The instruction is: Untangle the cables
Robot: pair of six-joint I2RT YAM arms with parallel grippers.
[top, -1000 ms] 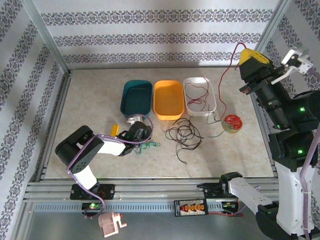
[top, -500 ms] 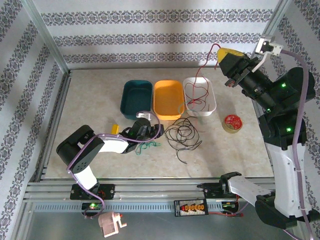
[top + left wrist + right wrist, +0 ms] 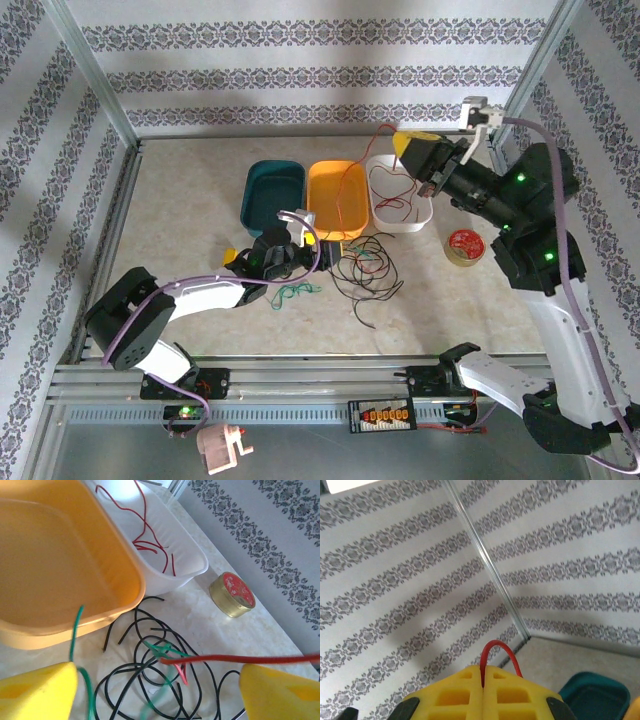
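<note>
Right gripper [image 3: 482, 672]: I see its two yellow fingers pressed together with the red cable [image 3: 240, 658] pinched between them; a short red loop stands up above the fingers. The gripper is lifted high over the far right part of the table [image 3: 190, 220], near the white tray [image 3: 192, 555].

Left gripper [image 3: 160, 672]: the fingers stand wide apart and they grasp nothing. It hangs low over the table, just in front of the orange tray [image 3: 55, 560].

Red cable: from the right gripper it arches up, then comes down across the orange tray toward the left gripper. In the left wrist view it passes free between the two spread fingers and ends above the black cables [image 3: 368, 268]. More red strands lie inside the white tray; if they belong to the same cable I cannot tell.

Black cables: a loose heap of loops on the table, in front of the orange tray and the white tray, partly under the left gripper.

Green cable [image 3: 75, 630]: one part rises beside the left finger of the left gripper, against the wall of the orange tray; another part is mixed into the black loops.

Teal tray [image 3: 272, 192]: it stands to the left of the orange tray.

Red roll [image 3: 232, 594]: it lies flat on the table, to the right of the white tray, apart from the cables.
</note>
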